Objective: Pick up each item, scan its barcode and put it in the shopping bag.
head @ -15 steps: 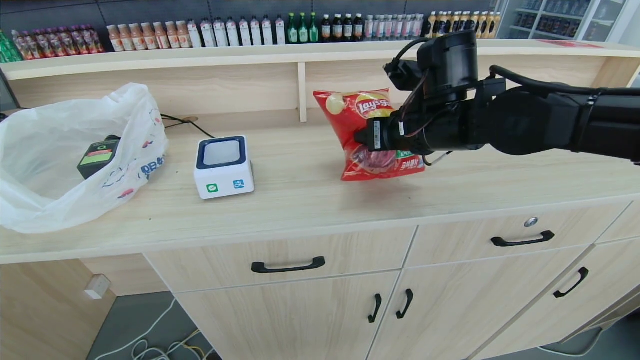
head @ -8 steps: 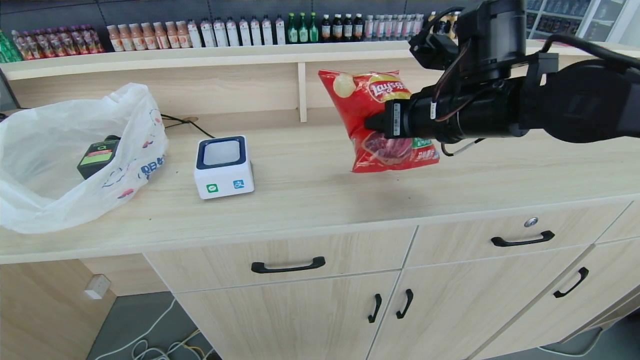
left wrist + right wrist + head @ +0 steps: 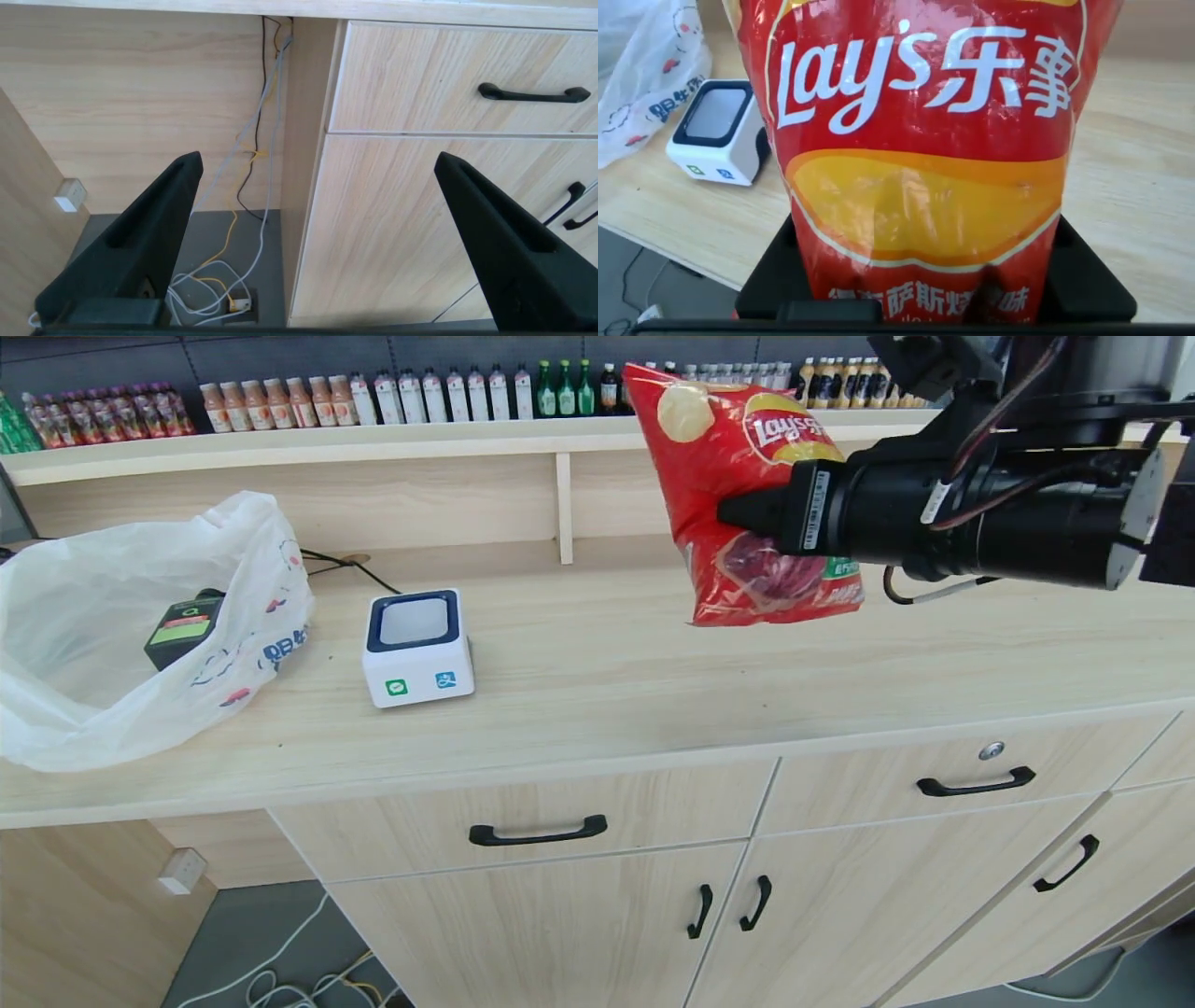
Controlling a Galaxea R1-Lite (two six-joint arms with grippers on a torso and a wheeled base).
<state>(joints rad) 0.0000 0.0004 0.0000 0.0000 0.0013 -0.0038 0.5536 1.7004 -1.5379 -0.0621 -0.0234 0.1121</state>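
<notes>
Rising clear of the tabletop (image 3: 597,691) over the last second, the chip bag (image 3: 728,448) now hangs upright, high above it. The right tool (image 3: 733,511) is clamped across its middle from the side. The pick-up looks done, and scanning comes next. The scanner (image 3: 417,647) sits well apart to the left, with the shopping bag (image 3: 93,644) beyond it. The left tool (image 3: 318,163) hangs low by the cabinet (image 3: 448,84), fingers apart.

Black cylindrical right arm (image 3: 980,523) with white labels, looped cables, silver flange; left end effector (image 3: 318,161) has black wedge fingers (image 3: 140,243)
</notes>
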